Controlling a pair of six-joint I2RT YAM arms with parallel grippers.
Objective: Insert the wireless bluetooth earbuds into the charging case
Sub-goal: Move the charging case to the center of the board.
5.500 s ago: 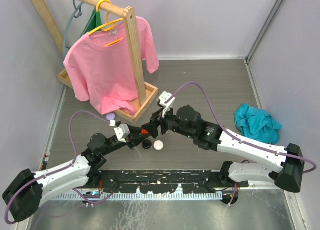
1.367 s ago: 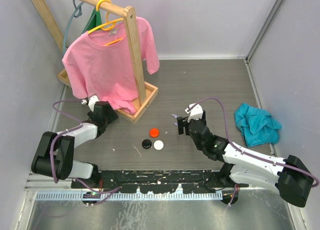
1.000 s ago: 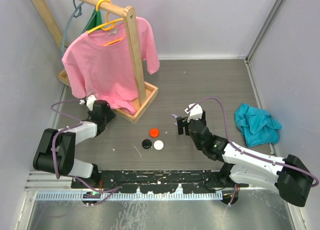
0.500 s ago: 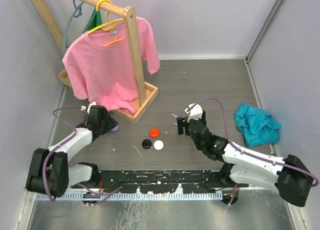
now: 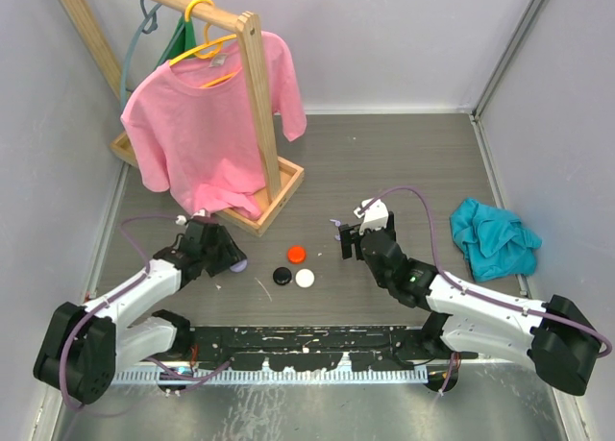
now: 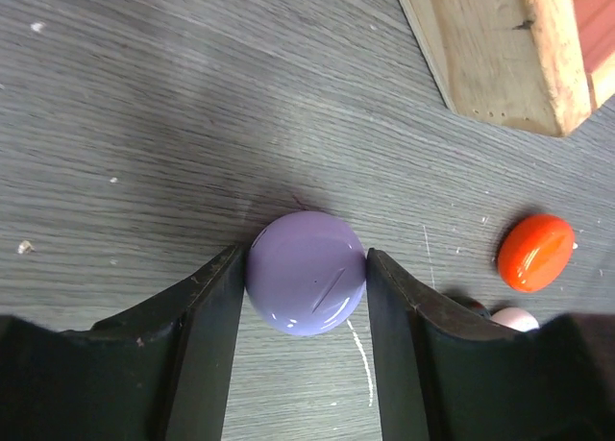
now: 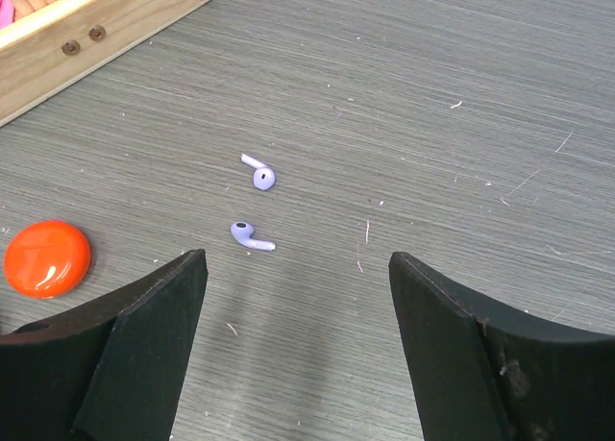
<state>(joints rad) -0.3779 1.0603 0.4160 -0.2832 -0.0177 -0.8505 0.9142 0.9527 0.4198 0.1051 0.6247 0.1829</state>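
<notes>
A round purple charging case (image 6: 306, 273) sits closed between the fingers of my left gripper (image 6: 306, 297), which is shut on its sides. In the top view the purple charging case (image 5: 237, 265) is left of the three other cases. Two purple earbuds (image 7: 259, 176) (image 7: 250, 235) lie loose on the table just ahead of my right gripper (image 7: 298, 263), closer to its left finger. That gripper is open, with nothing between its fingers. My right gripper (image 5: 343, 241) is right of the cases.
Orange (image 5: 296, 254), black (image 5: 282, 276) and white (image 5: 305, 278) round cases lie mid-table. The wooden rack base (image 5: 259, 206) with a pink shirt (image 5: 207, 124) stands at back left. A teal cloth (image 5: 492, 234) lies at the right.
My left gripper has swung from beside the rack base toward the table's middle, bringing the purple case with it. The right arm has moved to the right and down.
</notes>
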